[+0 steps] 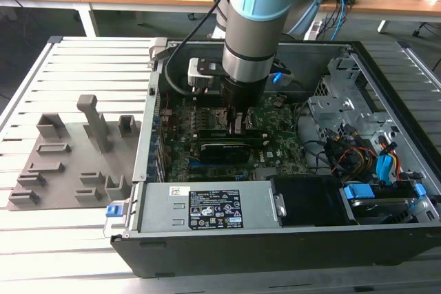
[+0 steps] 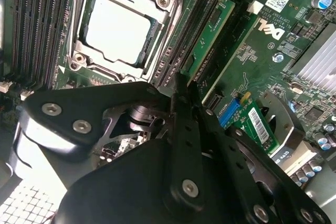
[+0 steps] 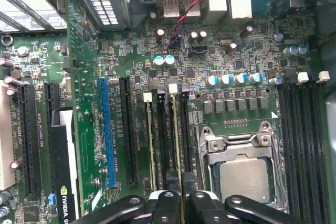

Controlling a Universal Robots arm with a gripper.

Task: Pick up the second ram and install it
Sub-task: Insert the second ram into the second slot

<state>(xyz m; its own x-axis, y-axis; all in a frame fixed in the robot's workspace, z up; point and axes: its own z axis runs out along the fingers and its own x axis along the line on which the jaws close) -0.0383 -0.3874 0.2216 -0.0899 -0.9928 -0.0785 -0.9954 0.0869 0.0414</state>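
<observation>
1. The arm [image 1: 252, 25] stands near vertical, reaching straight down into the open PC case [image 1: 275, 232] on the slatted counter [image 1: 76, 67].
2. The jaws [image 3: 182, 195] sit low over the motherboard [image 3: 131, 61], in the memory slots beside the CPU socket [image 3: 244, 174].
3. They look closed to a thin gap on the top edge of the second ram [image 3: 177, 150], which stands upright in a slot; in the second wrist view the ram [image 2: 210, 35] runs away from the fingertips.
4. Two sticks stand in that bank: the gripped one and another ram [image 3: 150, 145] two slots over.
5. One grey fixture [image 1: 69, 163] lies on the counter, at the exterior view's left of the case.
</observation>
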